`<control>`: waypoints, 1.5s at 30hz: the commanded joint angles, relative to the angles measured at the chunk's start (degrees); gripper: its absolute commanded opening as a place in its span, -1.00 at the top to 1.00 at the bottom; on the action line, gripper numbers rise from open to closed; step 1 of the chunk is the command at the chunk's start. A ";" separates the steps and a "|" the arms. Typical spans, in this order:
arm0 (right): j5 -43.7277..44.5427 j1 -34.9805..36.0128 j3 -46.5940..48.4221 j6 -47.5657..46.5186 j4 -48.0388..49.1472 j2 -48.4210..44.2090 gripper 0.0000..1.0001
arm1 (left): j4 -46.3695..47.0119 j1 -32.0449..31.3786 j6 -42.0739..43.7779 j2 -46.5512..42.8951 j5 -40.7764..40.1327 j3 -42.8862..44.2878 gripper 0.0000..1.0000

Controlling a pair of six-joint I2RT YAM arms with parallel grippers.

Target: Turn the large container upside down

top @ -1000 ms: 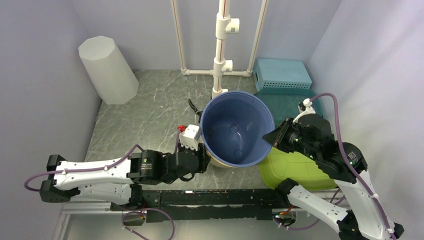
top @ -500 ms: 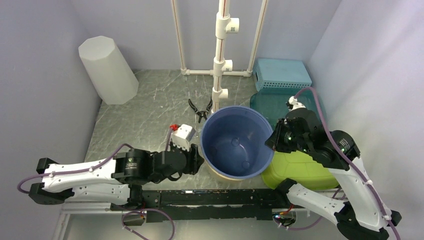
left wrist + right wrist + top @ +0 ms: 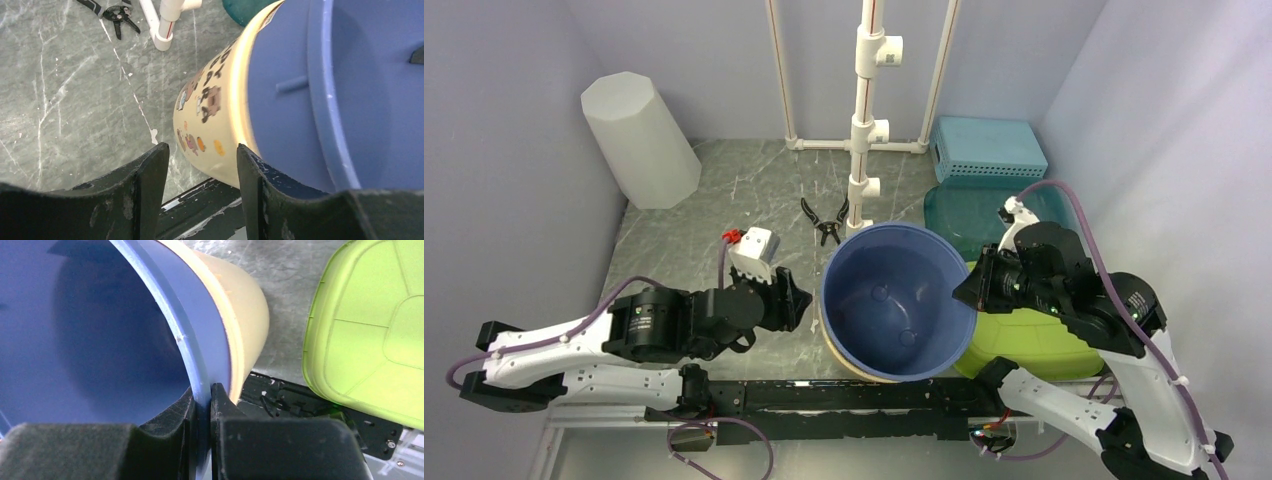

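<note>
Pinching the blue rim of the large container [image 3: 100, 330] between the closed fingers [image 3: 170, 415] of the right gripper [image 3: 202, 395]; holding the fingers [image 3: 150, 170] of the left gripper [image 3: 200, 160] apart and empty just beside the cream bucket it sits in. Facing mouth-up near the front edge of the table [image 3: 724, 200], beside a green lid [image 3: 1024, 335].

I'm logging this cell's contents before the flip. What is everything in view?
buckets: 2, a blue one nested in a cream one, near centre, mouth up
cylinder: 1, white, back left
pliers: 1, black, behind buckets
pipe frame: 1, white, back centre
crate: 1, teal, back right
tub: 1, dark teal, in front of crate
green bin: 1, lime, right of buckets
table: 1, grey marble, under all
left pincer: 1, black, open, left of buckets, apart from them
right pincer: 1, black, shut on blue bucket's right rim
</note>
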 commanded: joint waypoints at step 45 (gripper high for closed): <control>9.17 0.21 20.54 4.43 12.24 -3.76 1.00 | -2.68 0.02 -7.12 4.64 -6.29 0.72 -0.41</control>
